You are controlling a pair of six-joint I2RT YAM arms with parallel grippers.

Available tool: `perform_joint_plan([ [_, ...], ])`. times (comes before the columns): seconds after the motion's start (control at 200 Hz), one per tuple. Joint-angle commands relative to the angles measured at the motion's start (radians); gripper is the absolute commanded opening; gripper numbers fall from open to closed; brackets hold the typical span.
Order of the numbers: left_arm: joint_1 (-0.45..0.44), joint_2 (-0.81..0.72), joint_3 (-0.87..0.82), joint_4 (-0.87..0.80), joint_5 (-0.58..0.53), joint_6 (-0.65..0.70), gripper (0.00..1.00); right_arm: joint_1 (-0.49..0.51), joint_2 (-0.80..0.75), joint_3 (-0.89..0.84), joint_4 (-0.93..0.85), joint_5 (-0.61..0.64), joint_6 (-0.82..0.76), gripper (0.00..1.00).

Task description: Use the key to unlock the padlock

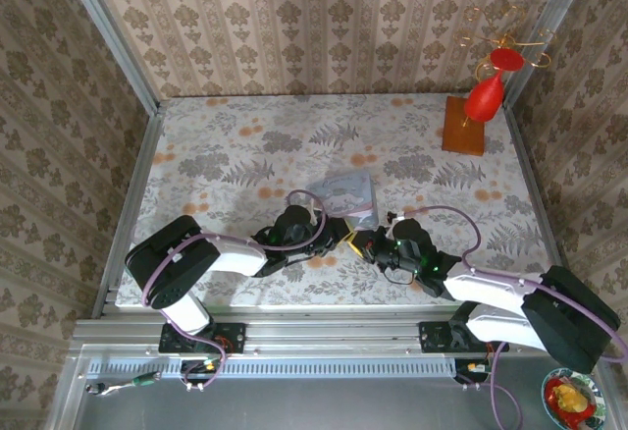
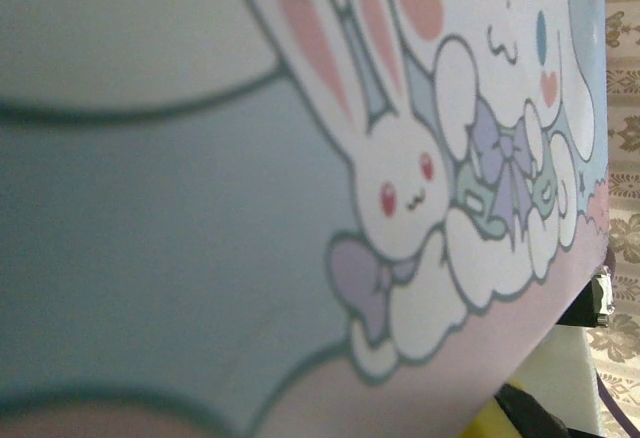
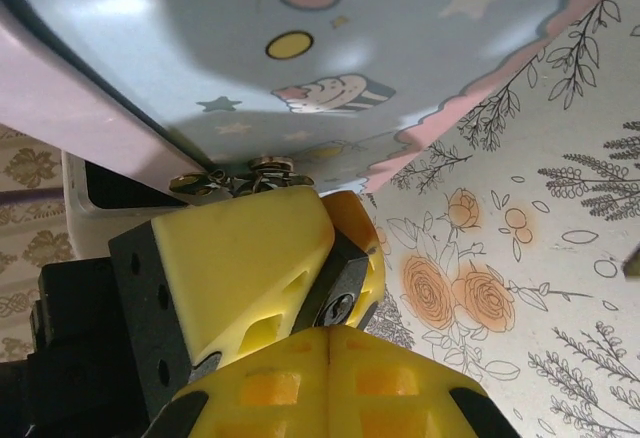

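- The left gripper pinches the padlock near the table's front edge.
- The right gripper, pressed together, is just beside it; we judge unlocking not yet done.

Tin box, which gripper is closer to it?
Left. The left gripper sits at the near edge of the tin box; the right gripper is just beside it, slightly farther from the box.

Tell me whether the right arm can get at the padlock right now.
Probably yes: the right tool sits just short of the padlock, held in the left tool by the tin, with nothing visible between them.
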Motion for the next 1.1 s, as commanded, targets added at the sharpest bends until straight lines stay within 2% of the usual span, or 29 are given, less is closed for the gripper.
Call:
perform_joint_plan([
  [0.0, -0.006, -0.039, 0.012, 0.018, 0.053, 0.012, 0.02, -0.009, -0.044, 0.029, -0.045, -0.001, -0.050, 0.00],
  [0.185, 0.002, -0.052, 0.015, -0.007, 0.049, 0.025, 0.02, -0.013, -0.075, 0.030, -0.108, 0.003, -0.081, 0.02],
  [0.27, 0.013, -0.057, 0.012, -0.023, 0.047, 0.037, 0.02, -0.022, -0.100, 0.046, -0.198, 0.008, -0.124, 0.04],
  [0.52, 0.059, -0.082, 0.041, -0.253, -0.001, 0.185, 0.01, -0.064, -0.167, 0.161, -0.656, 0.111, -0.444, 0.27],
  [0.6, 0.065, -0.079, 0.066, -0.323, -0.022, 0.235, 0.02, -0.064, -0.133, 0.210, -0.754, 0.148, -0.525, 0.30],
  [0.695, 0.078, -0.063, 0.085, -0.359, -0.037, 0.270, 0.02, -0.063, -0.062, 0.247, -0.791, 0.172, -0.581, 0.31],
  [1.095, 0.123, 0.007, 0.093, -0.380, -0.024, 0.345, 0.02, -0.024, 0.229, 0.401, -0.840, 0.283, -0.649, 0.30],
])
